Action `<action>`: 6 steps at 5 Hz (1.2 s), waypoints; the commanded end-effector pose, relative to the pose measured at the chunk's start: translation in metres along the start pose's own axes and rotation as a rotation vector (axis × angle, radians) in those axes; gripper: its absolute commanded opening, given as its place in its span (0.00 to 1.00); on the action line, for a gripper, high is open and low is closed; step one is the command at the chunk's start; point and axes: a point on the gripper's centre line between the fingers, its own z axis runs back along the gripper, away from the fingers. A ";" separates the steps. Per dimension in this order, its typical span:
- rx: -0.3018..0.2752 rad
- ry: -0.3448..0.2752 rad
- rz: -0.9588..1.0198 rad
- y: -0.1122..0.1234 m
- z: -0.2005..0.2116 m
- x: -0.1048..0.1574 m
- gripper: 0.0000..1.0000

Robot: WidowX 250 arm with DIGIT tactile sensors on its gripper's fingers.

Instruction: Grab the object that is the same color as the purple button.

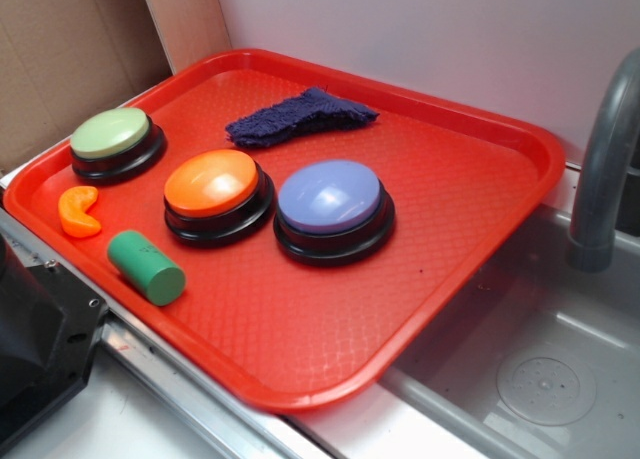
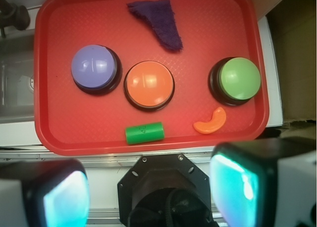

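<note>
Jaws of the gripper [image 2: 148, 187] stood wide apart and empty, high above the near rim of the red tray [image 2: 49, 133], seemingly to survey it. Nearest lay a green cylinder [image 2: 144, 133], farther back the purple button [image 2: 94, 66]. At the far edge lay the matching dark rag [image 2: 158, 20], clear of everything.

wall [image 1: 400, 29]: white | cardboard [image 1: 60, 49]: behind, left | sink [image 1: 520, 369]: steel | faucet [image 1: 605, 169]: grey
</note>
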 end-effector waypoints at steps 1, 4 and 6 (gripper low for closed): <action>0.000 0.000 0.000 0.000 0.000 0.000 1.00; 0.050 -0.066 0.028 0.046 -0.126 0.145 1.00; 0.025 -0.055 -0.061 0.046 -0.191 0.207 1.00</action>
